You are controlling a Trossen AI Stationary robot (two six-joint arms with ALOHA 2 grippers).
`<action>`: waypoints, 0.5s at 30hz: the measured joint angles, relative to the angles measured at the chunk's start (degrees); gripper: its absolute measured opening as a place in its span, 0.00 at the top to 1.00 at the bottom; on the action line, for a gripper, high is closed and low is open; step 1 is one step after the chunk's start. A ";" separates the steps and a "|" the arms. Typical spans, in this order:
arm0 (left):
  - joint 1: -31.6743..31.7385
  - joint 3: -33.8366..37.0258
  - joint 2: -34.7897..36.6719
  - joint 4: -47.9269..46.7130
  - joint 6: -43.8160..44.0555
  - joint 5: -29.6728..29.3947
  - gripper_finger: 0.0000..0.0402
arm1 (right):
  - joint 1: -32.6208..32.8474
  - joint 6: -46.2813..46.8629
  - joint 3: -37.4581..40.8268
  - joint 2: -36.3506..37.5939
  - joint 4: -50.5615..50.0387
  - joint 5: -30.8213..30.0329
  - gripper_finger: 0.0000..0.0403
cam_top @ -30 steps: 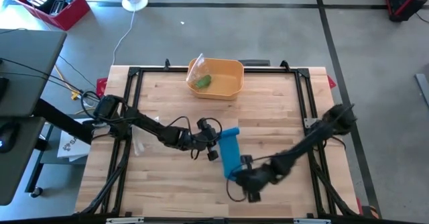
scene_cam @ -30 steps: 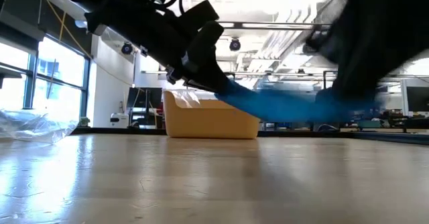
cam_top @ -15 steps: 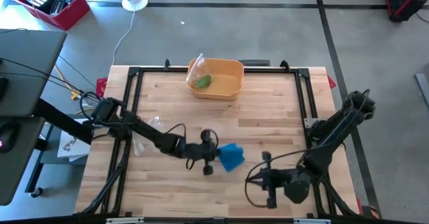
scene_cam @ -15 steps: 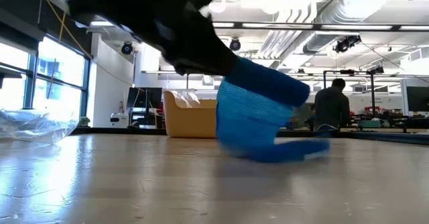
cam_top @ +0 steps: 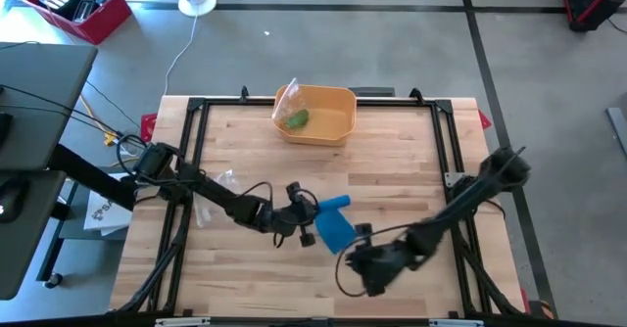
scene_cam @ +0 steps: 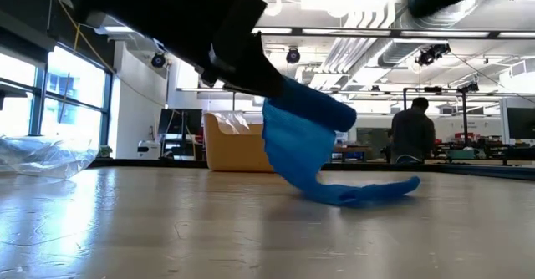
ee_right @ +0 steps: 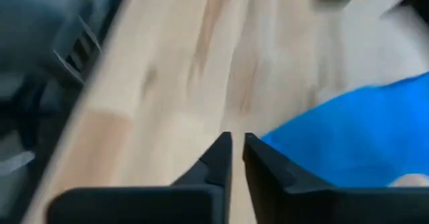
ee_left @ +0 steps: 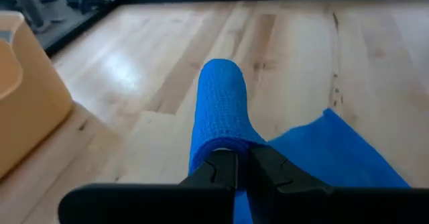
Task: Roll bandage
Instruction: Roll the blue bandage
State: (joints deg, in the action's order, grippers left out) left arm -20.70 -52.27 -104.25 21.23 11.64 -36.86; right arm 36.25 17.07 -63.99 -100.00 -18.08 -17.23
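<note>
A blue bandage (cam_top: 335, 225) is near the table's middle. Part of it is wound into a roll (ee_left: 220, 103), and my left gripper (ee_left: 242, 165) is shut on that roll, above the table. The loose strip (scene_cam: 292, 158) hangs from the roll, and its tail (scene_cam: 376, 190) lies flat on the wood. My right gripper (cam_top: 353, 258) hovers just nearside of the bandage with a narrow gap between its fingers (ee_right: 236, 145). It touches nothing, and the blue strip (ee_right: 362, 137) lies beside it. My left gripper pinches the end of the wound roll (ee_left: 224, 147) between its two fingers. It comes from the table's left, slanting a little downward, and the roll sticks out ahead along the fingers. The roll is lifted clear. The strip hangs slack below it, with its tail on the table.
A yellow bin (cam_top: 333, 104) holding a green object (cam_top: 297, 119) stands at the far edge. Crumpled clear plastic (cam_top: 217, 184) lies at the left. A black frame (cam_top: 196, 131) rims the table. A person (scene_cam: 411, 129) stands in the room beyond.
My right gripper let go of the bandage's near end, swung off toward the table's right edge, then came back beside the bandage. The strip had been drawn out long toward the near edge. It has now fallen slack and short, with its tail on the wood. The left gripper kept hold of the roll.
</note>
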 joint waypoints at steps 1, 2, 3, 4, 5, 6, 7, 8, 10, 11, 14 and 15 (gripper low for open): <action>0.15 0.00 0.00 -0.17 0.17 0.19 0.98 | -1.45 -1.36 0.00 -1.50 0.00 2.49 0.84; 0.15 0.00 0.00 -0.37 0.28 0.26 0.98 | -2.77 -2.82 0.00 -2.83 0.13 4.55 0.81; 0.15 0.00 0.00 -0.57 0.30 0.35 0.98 | -4.08 -4.72 0.00 -4.12 0.09 5.96 0.77; 0.13 0.00 0.00 -0.85 0.40 0.48 0.98 | -5.34 -6.78 0.00 -5.39 -0.18 6.64 0.72; 0.13 0.00 0.00 -1.21 0.65 0.61 0.98 | -6.48 -8.72 0.00 -6.46 -0.65 6.57 0.69; 0.06 0.00 0.00 -1.48 0.72 0.62 0.98 | -7.50 -10.21 0.00 -7.39 -1.01 5.62 0.65; 0.00 0.00 0.00 -1.61 0.75 0.63 0.98 | -8.38 -11.47 0.00 -8.24 -1.25 4.46 0.62; 0.00 0.00 0.00 -1.73 0.90 0.63 0.98 | -9.20 -12.45 -0.02 -8.99 -1.74 3.76 0.60; 0.00 0.00 0.00 -2.52 1.76 0.65 0.98 | -10.81 -14.56 -0.16 -10.48 -3.20 4.20 0.59; 0.00 0.02 0.00 -2.84 1.79 0.72 0.98 | -11.39 -15.47 -0.35 -10.98 -3.77 4.44 0.59; -0.14 0.02 0.00 -2.93 1.81 0.72 0.98 | -12.32 -15.88 -0.44 -12.65 -4.72 6.96 0.67; -0.14 0.02 0.00 -3.20 1.81 0.72 0.98 | -12.37 -15.78 -0.46 -12.94 -4.91 7.67 0.72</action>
State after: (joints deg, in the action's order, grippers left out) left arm -20.84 -52.25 -104.25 18.03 13.45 -36.14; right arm 23.88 1.29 -64.45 -112.94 -22.99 -9.56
